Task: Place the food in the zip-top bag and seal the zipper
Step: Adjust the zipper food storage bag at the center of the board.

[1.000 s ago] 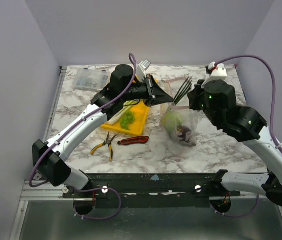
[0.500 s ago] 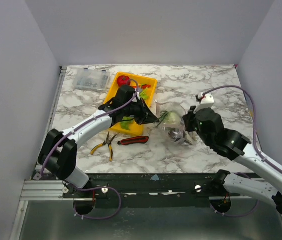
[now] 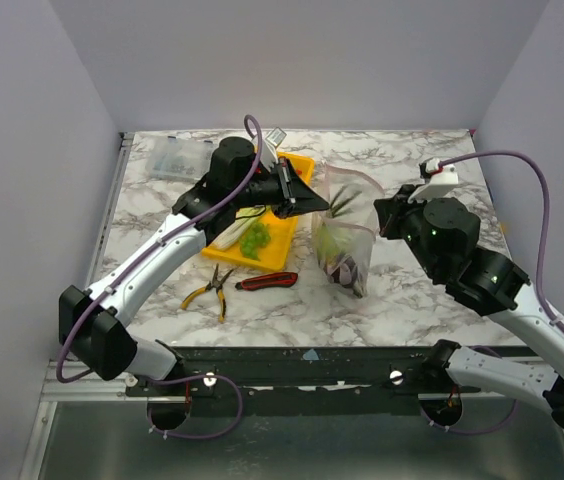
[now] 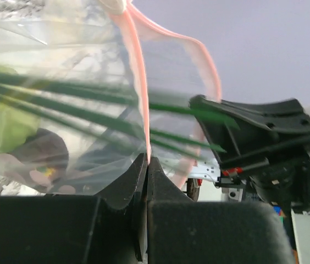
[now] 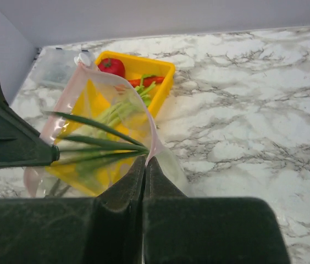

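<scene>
The right end effector [image 5: 145, 159] pinches the zipper [image 5: 154, 135] of the zip-top bag [image 5: 97, 113].

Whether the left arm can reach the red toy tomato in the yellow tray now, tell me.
Probably not. The left gripper is shut on the pink zipper strip of the clear floppy bag; it must let go first. The red toy tomato lies uncovered in the yellow tray.
</scene>
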